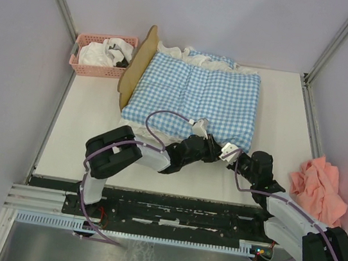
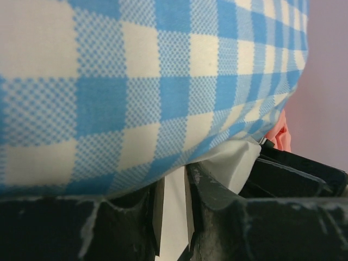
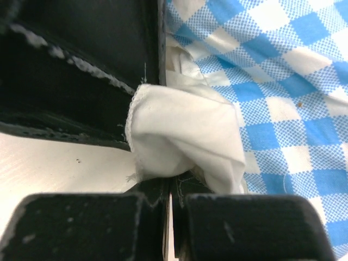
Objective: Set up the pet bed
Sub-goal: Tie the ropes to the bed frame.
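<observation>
Nearly Made

The pet bed (image 1: 135, 73) sits at the far side beside the pink basket (image 1: 95, 71), gingham bedding (image 1: 198, 98) spread over it. The right gripper (image 3: 171, 187) is clamped on the white ruffle (image 3: 185, 141). The left gripper (image 2: 174, 190) is slightly parted. Tidying the near edge seemingly remains.

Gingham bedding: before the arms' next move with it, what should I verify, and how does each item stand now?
1. Hold of the right gripper on the white ruffle: ok, shut on it.
2. Hold of the left gripper: cannot tell; a narrow gap shows between its fingers.
3. The gingham bedding on the pet bed: ok, laid over it.
4. Near edge lying flat: not ok, the ruffle is bunched at the grippers.
5. The salmon cloth apart from the bedding: ok.
</observation>
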You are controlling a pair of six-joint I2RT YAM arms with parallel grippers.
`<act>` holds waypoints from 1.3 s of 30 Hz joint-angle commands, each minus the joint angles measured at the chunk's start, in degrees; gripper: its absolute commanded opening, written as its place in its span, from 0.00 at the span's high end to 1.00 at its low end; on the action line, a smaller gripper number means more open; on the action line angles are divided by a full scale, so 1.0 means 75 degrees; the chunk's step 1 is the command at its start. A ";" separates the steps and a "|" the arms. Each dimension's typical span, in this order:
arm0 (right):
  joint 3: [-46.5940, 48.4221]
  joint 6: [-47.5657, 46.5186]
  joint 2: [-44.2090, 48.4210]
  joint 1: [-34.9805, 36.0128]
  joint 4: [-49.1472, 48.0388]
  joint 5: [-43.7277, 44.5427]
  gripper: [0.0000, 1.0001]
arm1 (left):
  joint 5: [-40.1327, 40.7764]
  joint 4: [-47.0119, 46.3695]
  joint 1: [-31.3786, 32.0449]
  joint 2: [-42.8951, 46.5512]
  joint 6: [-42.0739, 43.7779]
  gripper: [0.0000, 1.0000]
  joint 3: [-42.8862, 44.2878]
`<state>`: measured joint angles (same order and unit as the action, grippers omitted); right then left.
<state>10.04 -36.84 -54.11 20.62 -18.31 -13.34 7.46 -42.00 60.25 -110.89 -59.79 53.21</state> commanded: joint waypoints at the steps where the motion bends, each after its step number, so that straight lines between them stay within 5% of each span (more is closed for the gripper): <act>1: 0.0170 -0.0060 0.0115 -0.0024 -0.0126 -0.0157 0.98 | 0.0270 -0.0173 0.0029 -0.0329 -0.0275 0.73 0.0440; 16: 0.0175 -0.0103 0.0165 -0.0023 -0.0058 -0.0167 0.98 | -0.0149 -0.0975 0.0035 -0.0638 -0.0633 0.67 0.0559; 27: 0.0179 -0.0069 0.0314 -0.0020 0.0037 -0.0126 0.98 | -0.0579 -0.1102 0.0043 -0.0768 -0.1162 0.75 0.0566; 33: 0.0151 0.0012 0.0387 -0.0019 0.0033 -0.0061 0.98 | -0.0667 -0.1100 0.0065 -0.0661 -0.1235 0.97 0.0326; 39: 0.0152 0.0095 0.0409 -0.0019 0.0071 -0.0022 0.98 | -0.0595 -0.0783 0.0082 -0.0480 -0.1049 0.94 0.0242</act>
<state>10.04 -37.15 -52.12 20.51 -15.20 -13.28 4.43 -48.07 60.18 -115.90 -67.11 55.37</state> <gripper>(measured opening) 0.023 0.036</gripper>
